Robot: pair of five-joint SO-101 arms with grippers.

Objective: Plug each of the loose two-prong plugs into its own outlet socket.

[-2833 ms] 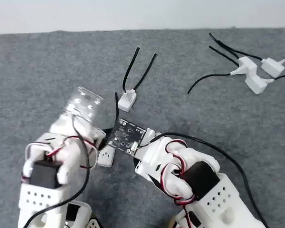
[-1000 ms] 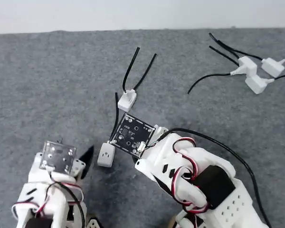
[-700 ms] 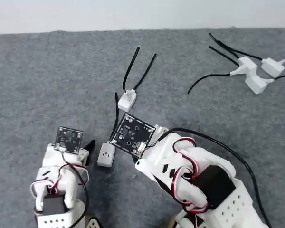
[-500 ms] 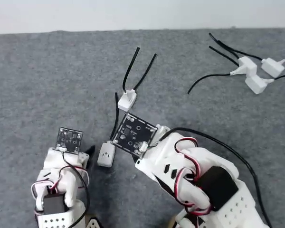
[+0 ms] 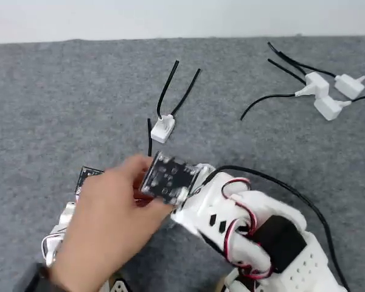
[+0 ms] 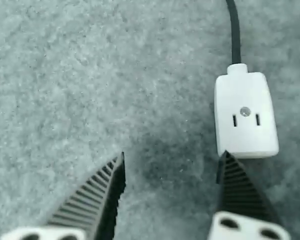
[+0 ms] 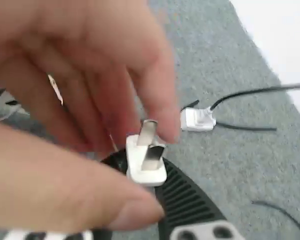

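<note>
My right gripper [image 7: 140, 172] is shut on a white two-prong plug [image 7: 146, 161], prongs pointing away from the wrist. A person's hand [image 7: 65, 100] closes its fingers around that plug. From above, the hand [image 5: 109, 225] covers my left arm and the spot beside my right arm [image 5: 243, 219]. My left gripper [image 6: 172, 167] is open just above the grey mat. A white outlet socket [image 6: 245, 122] on a black cable lies flat just past one fingertip [image 6: 230, 167], slots facing up. Another white plug [image 5: 162, 129] with black wires lies farther back.
Three more white plugs and sockets with black wires [image 5: 328, 94] lie at the far right of the grey mat [image 5: 61, 97]. A plug seated in a socket lies beyond my right gripper. A black cable [image 5: 292, 194] trails over my right arm.
A person's hand has come in from the near left, over my left arm and the socket, up to the plug in my right gripper. Before that my left arm came down toward the mat.
</note>
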